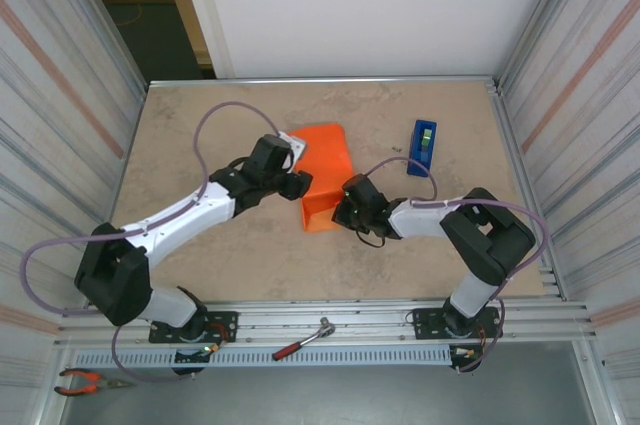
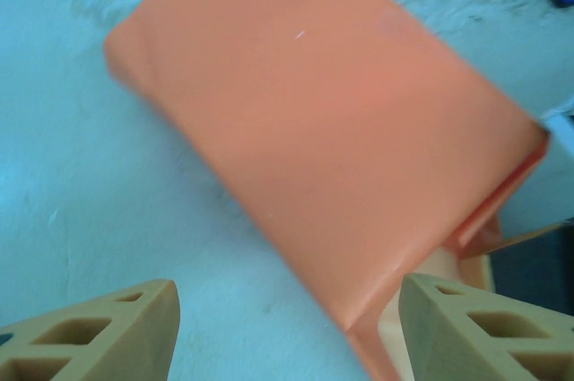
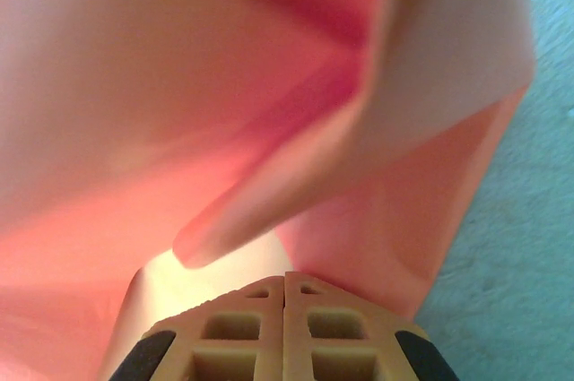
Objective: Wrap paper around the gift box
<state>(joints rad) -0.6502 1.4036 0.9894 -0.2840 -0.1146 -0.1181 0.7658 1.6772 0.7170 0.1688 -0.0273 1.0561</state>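
Observation:
The orange paper (image 1: pixel 326 173) lies mid-table, folded over into a curved hood. The gift box (image 1: pixel 293 142) can't be made out. My left gripper (image 1: pixel 296 183) is at the paper's left side. In the left wrist view it (image 2: pixel 287 318) is open, with the paper (image 2: pixel 332 139) arching ahead and its near corner close to the right finger. My right gripper (image 1: pixel 346 213) reaches into the fold from the right. Seen from the right wrist it (image 3: pixel 285 278) is shut, tips together under the paper (image 3: pixel 224 85).
A blue tape dispenser (image 1: pixel 423 145) stands behind and to the right of the paper. A red-handled tool (image 1: pixel 305 338) lies on the near rail and pliers (image 1: pixel 85 381) at the near left. Corrugated walls close in both sides.

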